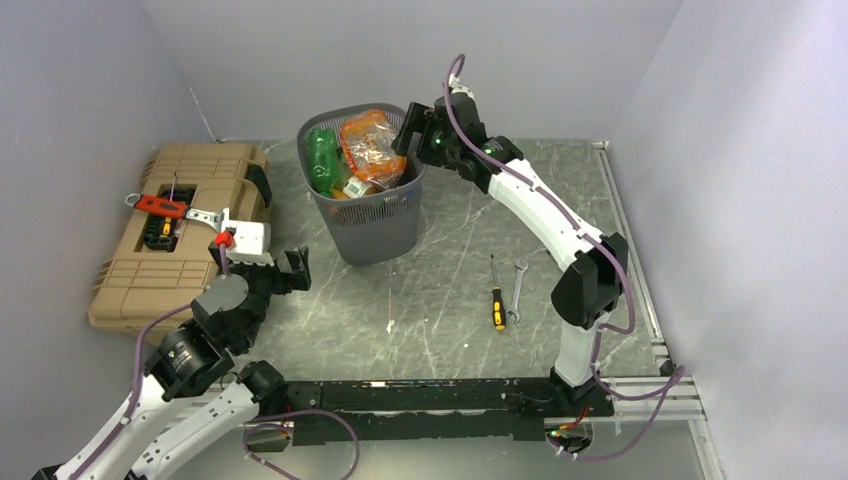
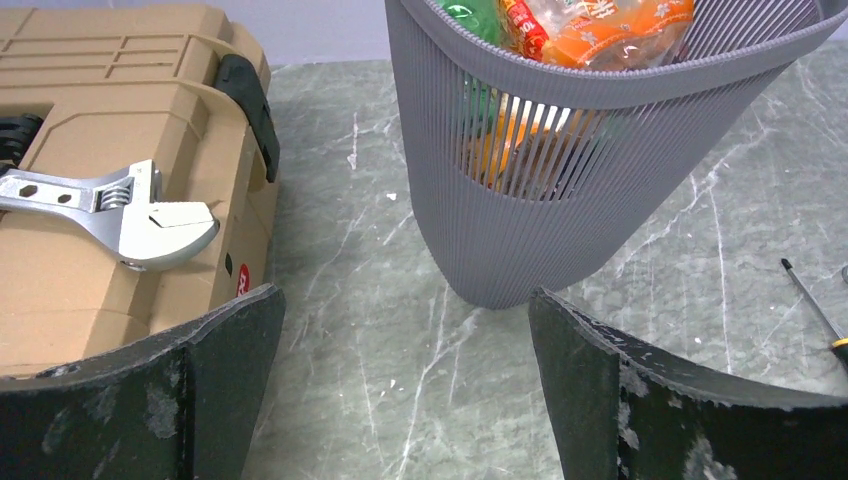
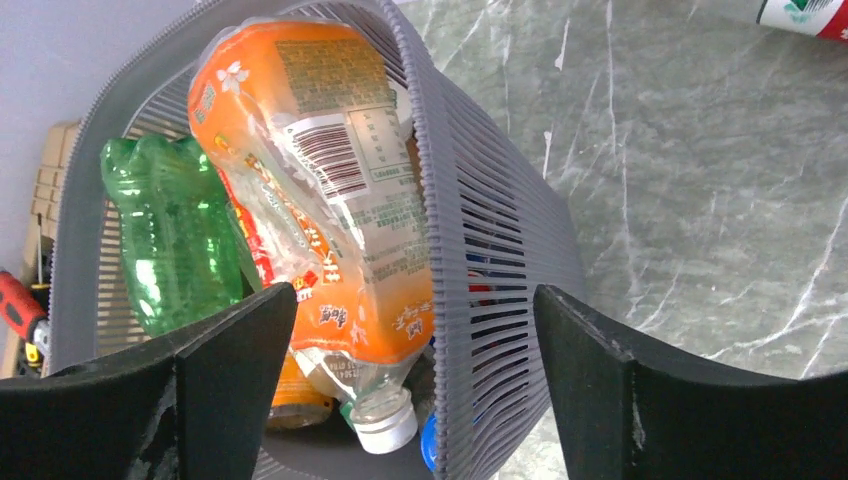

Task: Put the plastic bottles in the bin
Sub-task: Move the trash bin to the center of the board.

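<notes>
The grey mesh bin [image 1: 378,232] stands at the back middle of the table, filled with bottles. An orange-labelled bottle [image 1: 372,148] and a green bottle [image 1: 322,160] lie on top. My right gripper [image 1: 410,130] hovers open and empty over the bin's right rim. In the right wrist view its jaws [image 3: 410,380] straddle the bin wall [image 3: 490,250], with the orange bottle [image 3: 320,180], neck down, and the green bottle [image 3: 175,240] inside. My left gripper [image 1: 262,262] is open and empty high over the table. In its wrist view [image 2: 405,390] it faces the bin [image 2: 560,200].
A tan toolbox [image 1: 190,230] sits at the left, carrying a red-handled adjustable wrench [image 2: 120,210]. A black-and-yellow screwdriver [image 1: 497,300] and a small spanner [image 1: 518,290] lie right of the bin. A red-and-green labelled object [image 3: 800,15] shows at the right wrist view's top edge.
</notes>
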{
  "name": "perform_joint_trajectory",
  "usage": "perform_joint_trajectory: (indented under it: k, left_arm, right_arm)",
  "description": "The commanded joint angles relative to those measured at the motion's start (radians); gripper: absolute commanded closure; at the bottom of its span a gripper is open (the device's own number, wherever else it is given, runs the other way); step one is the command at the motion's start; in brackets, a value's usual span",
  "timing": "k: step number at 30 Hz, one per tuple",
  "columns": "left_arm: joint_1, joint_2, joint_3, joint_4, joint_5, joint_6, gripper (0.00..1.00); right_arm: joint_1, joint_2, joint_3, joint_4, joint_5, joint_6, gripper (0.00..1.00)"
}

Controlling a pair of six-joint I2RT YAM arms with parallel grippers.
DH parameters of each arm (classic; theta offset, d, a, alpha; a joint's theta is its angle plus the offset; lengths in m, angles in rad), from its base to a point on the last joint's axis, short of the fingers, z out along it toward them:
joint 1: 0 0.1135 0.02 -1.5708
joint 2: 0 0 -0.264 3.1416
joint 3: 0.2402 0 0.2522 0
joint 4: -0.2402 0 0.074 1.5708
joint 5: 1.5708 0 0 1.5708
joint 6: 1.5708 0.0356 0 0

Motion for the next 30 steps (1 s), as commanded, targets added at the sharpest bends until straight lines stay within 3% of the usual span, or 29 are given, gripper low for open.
perform_joint_trajectory:
  k: [1, 9, 13, 16, 25, 30]
  left_arm:
    - [0.0, -0.022, -0.009, 0.067, -0.028, 0.014, 0.02]
    - [-0.001, -0.028, -0.015, 0.044, -0.027, -0.017, 0.02]
    - [0.0, -0.035, -0.031, 0.044, -0.034, -0.013, 0.02]
    - [0.002, -0.028, -0.034, 0.046, -0.038, -0.01, 0.02]
    - [0.003, 0.01, -0.035, 0.012, -0.03, 0.003, 0.02]
    - [0.007, 0.028, -0.049, 0.053, -0.025, 0.03, 0.02]
  right_arm:
    - [0.005, -0.067, 0.022, 0.039, 0.0, -0.021, 0.01]
    - [-0.073, -0.341, -0.173, 0.059, 0.01, -0.08, 0.0]
    - [-0.242, -0.518, -0.385, 0.18, -0.057, -0.038, 0.0]
    - [-0.34, -0.558, -0.54, 0.302, -0.073, -0.02, 0.0]
    - [-0.362, -0.319, -0.748, 0.835, -0.108, -0.301, 0.01]
    - [-0.375, -0.078, -0.621, 0.908, -0.161, -0.483, 0.02]
